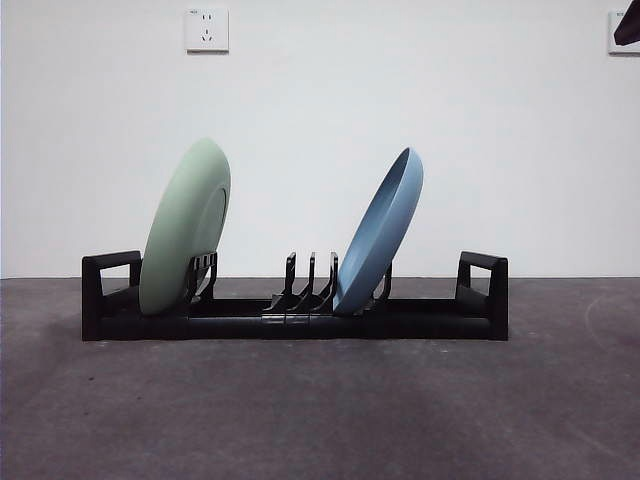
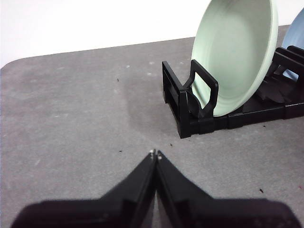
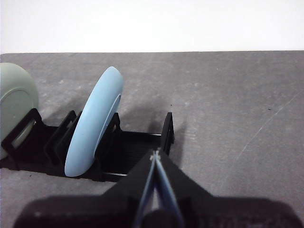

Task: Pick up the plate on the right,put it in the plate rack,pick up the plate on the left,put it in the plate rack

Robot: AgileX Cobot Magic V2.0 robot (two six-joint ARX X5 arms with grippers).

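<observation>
A: Where do the plates sit?
B: Both stand tilted in the plate rack (image 1: 295,322): green plate (image 1: 185,227) toward 9 o'clock, blue plate (image 1: 379,232) just past centre, leaning toward 1 o'clock.

A: Handling?
B: Probably light, rigid, smooth; take either by its upper rim.

A: The claws?
B: Left gripper (image 2: 156,154) and right gripper (image 3: 155,154) are closed tip to tip, empty, clear of the rack over the grey table (image 1: 320,420).
</observation>
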